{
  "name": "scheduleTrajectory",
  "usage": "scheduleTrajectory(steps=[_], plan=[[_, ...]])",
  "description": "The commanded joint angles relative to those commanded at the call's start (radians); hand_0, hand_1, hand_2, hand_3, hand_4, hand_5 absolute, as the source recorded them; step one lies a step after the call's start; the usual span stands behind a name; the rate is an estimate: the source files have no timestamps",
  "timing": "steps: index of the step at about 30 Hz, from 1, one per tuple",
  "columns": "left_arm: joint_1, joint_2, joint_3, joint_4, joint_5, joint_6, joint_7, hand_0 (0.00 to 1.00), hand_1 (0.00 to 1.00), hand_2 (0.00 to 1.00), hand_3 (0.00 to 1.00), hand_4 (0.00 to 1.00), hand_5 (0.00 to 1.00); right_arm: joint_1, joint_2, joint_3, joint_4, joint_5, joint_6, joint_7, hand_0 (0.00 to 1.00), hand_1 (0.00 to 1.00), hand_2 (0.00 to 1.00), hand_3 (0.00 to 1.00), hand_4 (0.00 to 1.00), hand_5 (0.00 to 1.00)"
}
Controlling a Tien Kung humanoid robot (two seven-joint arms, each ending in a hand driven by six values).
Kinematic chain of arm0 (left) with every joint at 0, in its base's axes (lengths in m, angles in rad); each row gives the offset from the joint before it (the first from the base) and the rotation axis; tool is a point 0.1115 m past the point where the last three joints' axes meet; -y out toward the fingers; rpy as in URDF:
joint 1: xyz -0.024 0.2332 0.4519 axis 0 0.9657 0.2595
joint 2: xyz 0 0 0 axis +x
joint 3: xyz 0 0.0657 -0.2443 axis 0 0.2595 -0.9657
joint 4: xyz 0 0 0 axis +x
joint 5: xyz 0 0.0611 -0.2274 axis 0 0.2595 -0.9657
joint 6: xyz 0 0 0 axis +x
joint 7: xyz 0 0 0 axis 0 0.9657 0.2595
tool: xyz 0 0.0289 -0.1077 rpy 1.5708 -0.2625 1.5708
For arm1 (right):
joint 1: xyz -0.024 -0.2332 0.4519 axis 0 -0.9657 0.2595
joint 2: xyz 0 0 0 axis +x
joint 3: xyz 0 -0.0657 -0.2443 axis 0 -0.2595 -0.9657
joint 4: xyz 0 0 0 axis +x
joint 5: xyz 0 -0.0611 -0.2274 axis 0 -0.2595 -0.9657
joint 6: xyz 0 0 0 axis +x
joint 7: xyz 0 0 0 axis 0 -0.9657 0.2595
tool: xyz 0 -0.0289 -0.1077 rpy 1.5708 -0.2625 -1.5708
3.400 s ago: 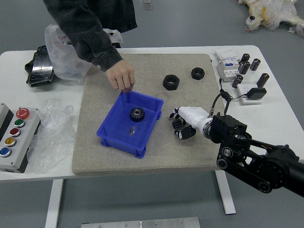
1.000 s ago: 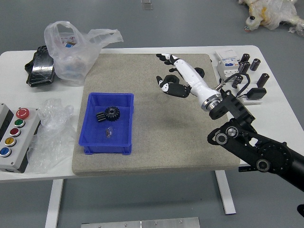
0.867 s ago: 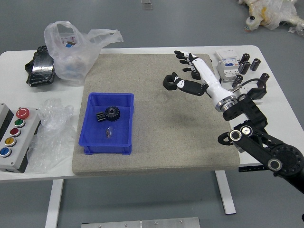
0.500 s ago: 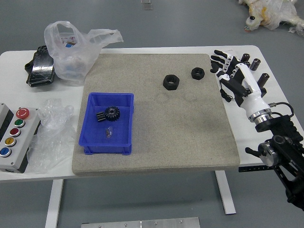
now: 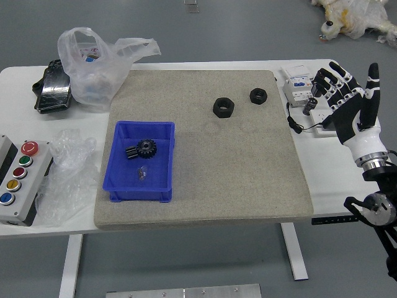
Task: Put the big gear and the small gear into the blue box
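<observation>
Blue plastic box (image 5: 138,191) on the left part of a beige mat (image 5: 248,174), which is laid over a white counter (image 5: 329,183). Both gears inside, in the box's far half: big gear (image 5: 147,148) black and toothed, round face up; small gear (image 5: 131,152) also black, on its side just left of it. Cannot tell whether the two touch. Nearer the robot in the same box, a little clear object (image 5: 142,172), too small to name. Right hand (image 5: 353,113) well apart from the gears, far off to their right and somewhat farther from the robot's side, beyond the mat's right edge. Hand released: nothing in its grasp, thumb raised apart, the other fingers spread and pointing toward the counter's far side. It is in front of part of the white devices (image 5: 299,90) and black knobs at the far right corner. Two black rings on the mat, between box and hand and farther back than the gears: one (image 5: 223,107) on the left, the other (image 5: 258,96) to its right and slightly farther back, apart from each other. Left of the mat, from the far side nearer: black package (image 5: 54,93), clear bag (image 5: 93,74) overlapping the mat's corner, crumpled clear plastic (image 5: 65,177), then a pale button panel (image 5: 25,208) at the counter's left edge.
</observation>
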State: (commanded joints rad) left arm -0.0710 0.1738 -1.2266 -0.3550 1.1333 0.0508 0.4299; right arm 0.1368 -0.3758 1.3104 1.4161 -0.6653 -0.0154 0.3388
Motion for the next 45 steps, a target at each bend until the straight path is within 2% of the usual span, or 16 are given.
scheduleTrajectory(steps=[2, 3, 8, 9, 26, 27, 38, 39, 44, 45], plan=[[0.003, 0.001, 0.007, 0.001, -0.012, 0.001, 0.0, 0.694, 0.68, 0.637, 0.674, 0.639, 0.43, -0.003, -0.003, 0.012, 0.01, -0.012, -0.003, -0.004, 0.998, 0.948, 0.92, 0.811, 0.998, 0.998], [0.003, 0.0, 0.01, 0.001, -0.017, 0.002, 0.0, 0.7, 0.688, 0.656, 0.679, 0.635, 0.447, -0.005, -0.004, 0.017, 0.014, -0.017, -0.005, -0.006, 0.998, 0.998, 0.981, 0.881, 0.998, 0.998], [0.001, -0.001, 0.019, 0.004, -0.03, 0.003, -0.001, 0.7, 0.688, 0.656, 0.679, 0.635, 0.447, -0.009, -0.007, 0.034, 0.041, -0.049, -0.013, -0.02, 0.998, 0.998, 0.981, 0.881, 0.998, 0.998], [0.0, -0.001, 0.02, 0.004, -0.031, 0.004, -0.002, 0.7, 0.676, 0.657, 0.682, 0.634, 0.456, -0.009, -0.007, 0.035, 0.043, -0.053, -0.014, -0.023, 0.998, 0.987, 0.944, 0.983, 0.998, 0.998], [-0.01, 0.002, 0.021, 0.01, -0.024, 0.008, -0.023, 0.691, 0.632, 0.61, 0.682, 0.639, 0.443, -0.026, -0.008, 0.065, 0.049, -0.074, -0.031, -0.051, 0.998, 0.953, 0.907, 0.971, 0.998, 0.998], [-0.01, 0.002, 0.02, 0.01, -0.024, 0.008, -0.022, 0.691, 0.585, 0.588, 0.682, 0.641, 0.467, -0.027, -0.008, 0.066, 0.05, -0.077, -0.033, -0.053, 0.998, 0.95, 0.905, 0.961, 0.998, 0.998], [-0.01, -0.001, 0.02, 0.01, -0.025, 0.01, -0.027, 0.69, 0.601, 0.593, 0.682, 0.641, 0.476, -0.034, -0.011, 0.078, 0.065, -0.101, -0.046, -0.056, 0.998, 0.944, 0.904, 0.952, 0.998, 0.998], [-0.01, -0.001, 0.02, 0.01, -0.025, 0.01, -0.027, 0.69, 0.613, 0.601, 0.682, 0.641, 0.478, -0.034, -0.011, 0.076, 0.069, -0.103, -0.045, -0.053, 0.975, 0.884, 0.897, 0.948, 0.998, 0.998], [-0.01, -0.003, 0.018, 0.009, -0.025, 0.011, -0.027, 0.69, 0.613, 0.601, 0.682, 0.641, 0.478, -0.033, -0.008, 0.067, 0.074, -0.103, -0.038, -0.043, 0.975, 0.884, 0.897, 0.948, 0.998, 0.998], [-0.01, -0.003, 0.018, 0.009, -0.026, 0.011, -0.027, 0.69, 0.624, 0.608, 0.682, 0.642, 0.479, -0.033, -0.008, 0.066, 0.074, -0.101, -0.036, -0.041, 0.912, 0.859, 0.88, 0.905, 0.998, 0.998]])
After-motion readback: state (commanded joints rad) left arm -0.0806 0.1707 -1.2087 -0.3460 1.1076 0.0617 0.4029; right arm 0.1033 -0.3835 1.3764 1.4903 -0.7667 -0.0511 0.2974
